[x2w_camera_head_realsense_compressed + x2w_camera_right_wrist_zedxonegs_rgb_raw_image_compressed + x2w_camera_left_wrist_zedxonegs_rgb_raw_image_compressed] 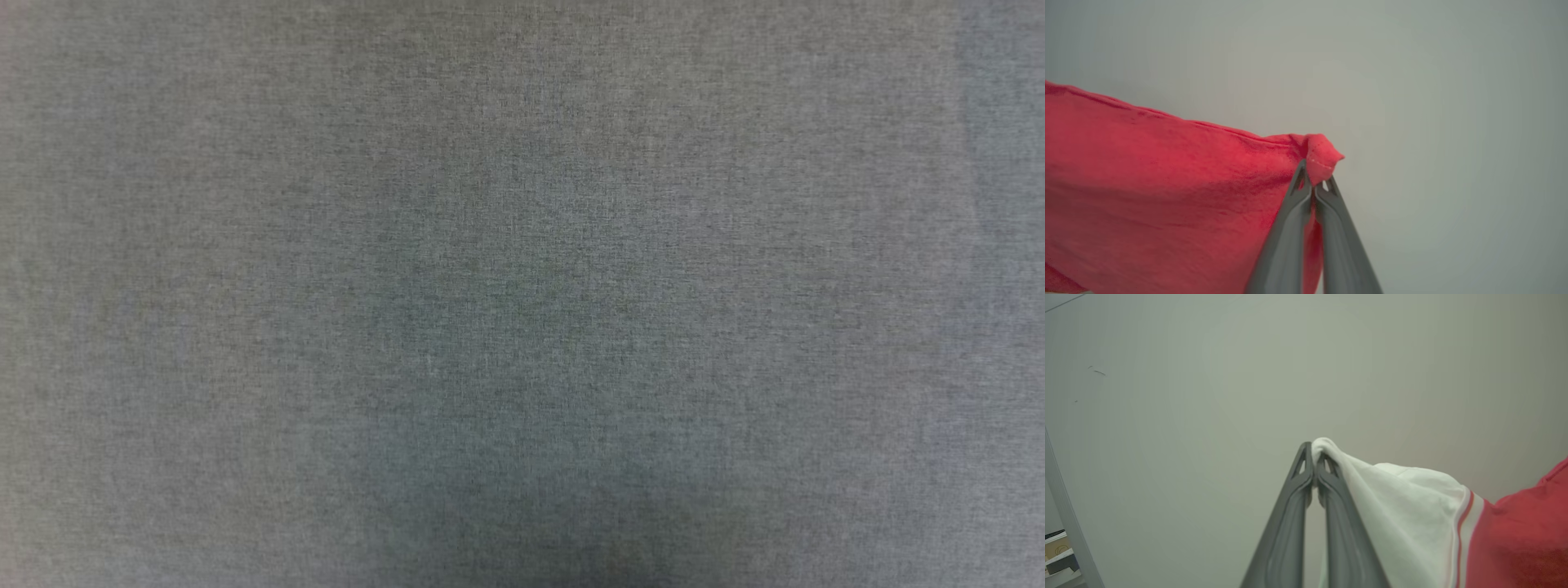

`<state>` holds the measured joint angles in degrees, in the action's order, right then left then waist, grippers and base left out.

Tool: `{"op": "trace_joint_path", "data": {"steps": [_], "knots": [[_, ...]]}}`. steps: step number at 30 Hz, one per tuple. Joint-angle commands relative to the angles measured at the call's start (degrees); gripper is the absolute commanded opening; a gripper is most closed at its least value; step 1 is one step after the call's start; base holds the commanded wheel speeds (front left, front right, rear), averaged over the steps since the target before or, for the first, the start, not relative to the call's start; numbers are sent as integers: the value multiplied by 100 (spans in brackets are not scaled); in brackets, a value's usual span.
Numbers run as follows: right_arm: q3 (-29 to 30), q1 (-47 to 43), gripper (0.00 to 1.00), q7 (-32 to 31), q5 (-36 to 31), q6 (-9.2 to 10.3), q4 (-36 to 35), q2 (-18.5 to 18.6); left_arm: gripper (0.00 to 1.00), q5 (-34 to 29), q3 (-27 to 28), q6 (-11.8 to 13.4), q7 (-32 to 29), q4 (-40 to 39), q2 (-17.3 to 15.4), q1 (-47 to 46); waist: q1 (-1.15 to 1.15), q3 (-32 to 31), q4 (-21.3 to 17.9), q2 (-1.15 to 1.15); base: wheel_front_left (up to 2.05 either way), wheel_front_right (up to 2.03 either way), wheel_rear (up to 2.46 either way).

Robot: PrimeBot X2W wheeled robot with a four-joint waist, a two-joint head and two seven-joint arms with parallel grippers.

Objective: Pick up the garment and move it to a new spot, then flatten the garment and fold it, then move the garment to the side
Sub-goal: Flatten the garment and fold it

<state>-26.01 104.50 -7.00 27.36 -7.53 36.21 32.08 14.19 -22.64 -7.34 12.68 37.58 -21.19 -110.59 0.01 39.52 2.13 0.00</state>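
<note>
The garment (pixel 1519 535) is red with a white sleeve and red-white striped trim. In the left wrist view my left gripper (pixel 1314 451) is shut on a pinch of the white sleeve, and the cloth drapes off to the right. In the right wrist view my right gripper (pixel 1314 179) is shut on a hemmed red corner of the garment (pixel 1167 196), whose red body stretches away to the left. Both wrist views have a plain pale wall behind the cloth, so the garment hangs lifted between the two grippers. Its lettering is hidden.
The head view looks down on a flat grey fabric-covered table (pixel 522 294) with a soft shadow near its lower middle. At the lower left of the left wrist view a pale upright frame post (pixel 1065 514) stands beside some shelved items (pixel 1059 555).
</note>
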Motion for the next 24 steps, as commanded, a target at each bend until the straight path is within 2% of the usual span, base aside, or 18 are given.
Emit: {"op": "trace_joint_path", "data": {"steps": [1,5,7,15,24], "knots": [[-95,-2,0,85,77,4,87,-18,0,69,-50,-13,73,84,-40,45,-1,105,-3,0,0,0,0],[-532,-305,0,234,252,4,260,-17,0,188,-150,-14,188,232,-103,411,-1,83,-1,0,0,0,0],[-907,-838,0,410,517,4,265,-25,0,293,-191,-14,225,137,-168,1085,-1,-47,4,0,0,0,0],[-1663,-2016,0,668,1113,4,-28,128,0,379,-55,46,230,-836,-208,2925,-1,-510,102,0,0,0,0],[-2383,-3624,0,897,1884,4,-491,474,0,575,253,321,231,-1840,-297,5620,-1,-1427,67,0,0,0,0]]}}
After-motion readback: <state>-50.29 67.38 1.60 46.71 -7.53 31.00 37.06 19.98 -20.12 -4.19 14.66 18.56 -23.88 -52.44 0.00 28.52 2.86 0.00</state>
